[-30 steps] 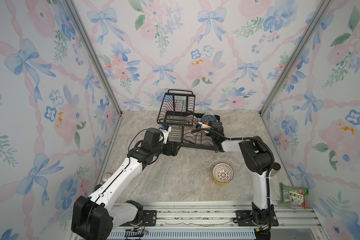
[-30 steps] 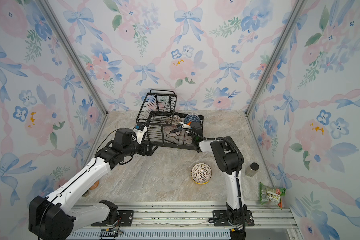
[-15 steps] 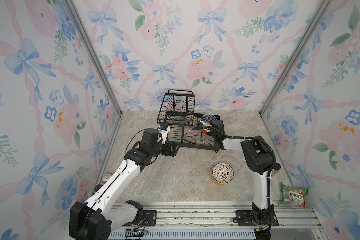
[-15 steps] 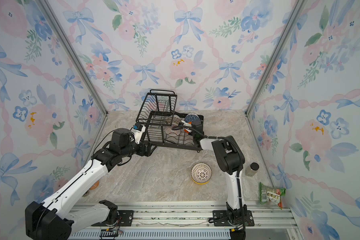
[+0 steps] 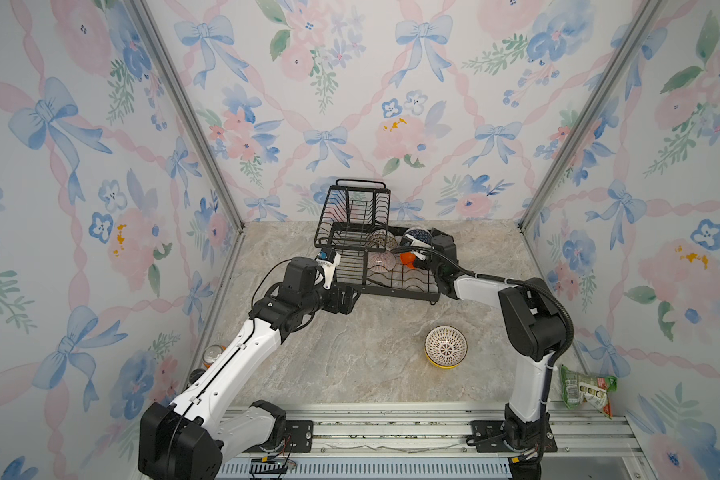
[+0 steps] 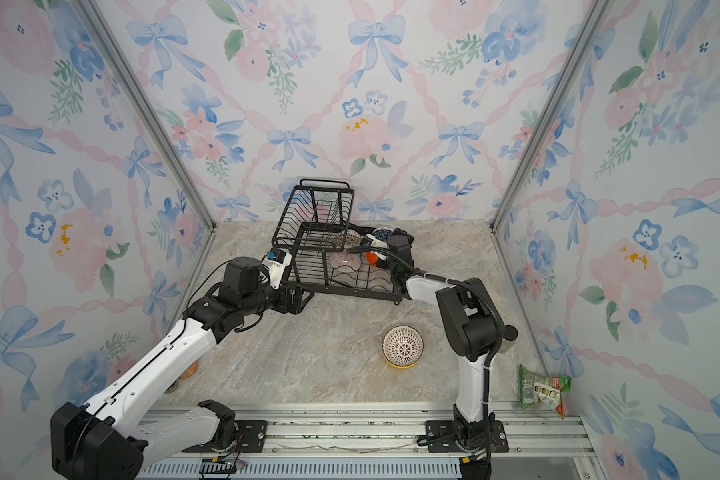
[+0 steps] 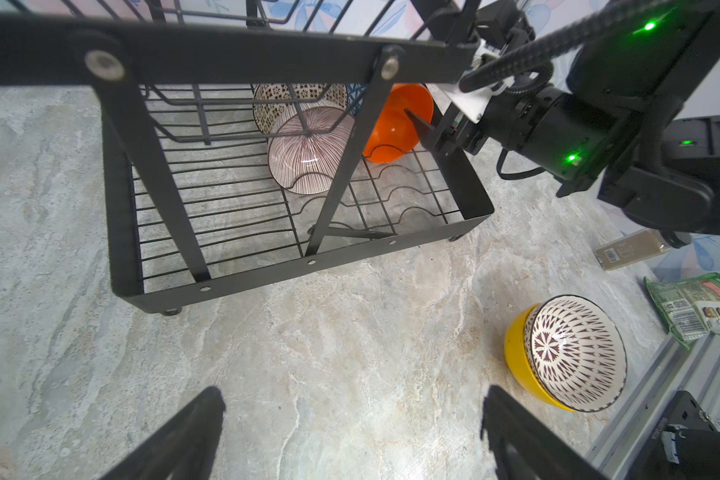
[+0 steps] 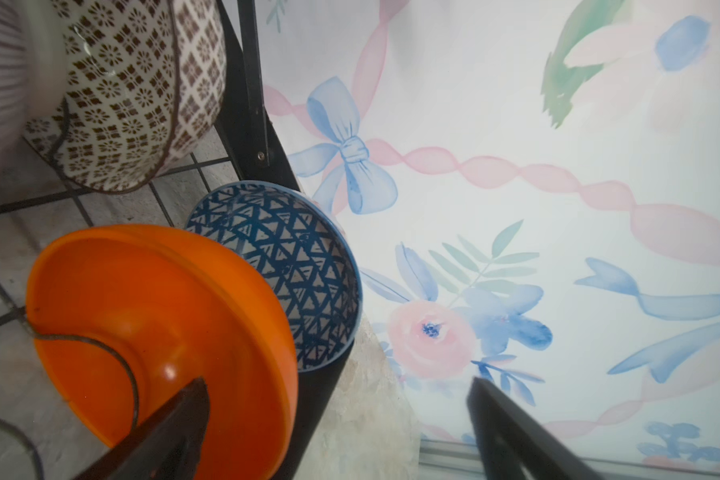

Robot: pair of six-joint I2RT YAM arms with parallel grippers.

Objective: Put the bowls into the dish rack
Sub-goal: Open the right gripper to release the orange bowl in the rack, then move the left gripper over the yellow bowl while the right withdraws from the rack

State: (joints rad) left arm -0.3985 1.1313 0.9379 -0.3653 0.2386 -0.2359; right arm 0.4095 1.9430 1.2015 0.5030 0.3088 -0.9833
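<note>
Can (image 5: 213,353) at left wall. Left gripper (image 7: 352,392) gapes wide, empty, over bare table; rack (image 5: 391,291) posts bar its way. In the rack tray, on edge: striped bowl (image 7: 308,153), lattice bowl (image 8: 134,95), orange bowl (image 8: 142,299), blue bowl (image 8: 308,270). Right gripper (image 8: 337,382) is spread wide astride the orange bowl's rim, clamping nothing. Patterned bowl (image 5: 445,347) nests in yellow bowl (image 7: 516,353) on the table. Packet (image 5: 585,388) far right.

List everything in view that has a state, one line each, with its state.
dish rack, four bowls in its lower tray.
orange bowl, racked on edge.
blue bowl, racked on edge.
lattice bowl, racked on edge.
pink-striped bowl, racked on its side.
yellow bowl, on table, unracked.
black-and-white bowl, nested inside it.
left gripper, open, empty.
right gripper, open, at orange bowl.
</note>
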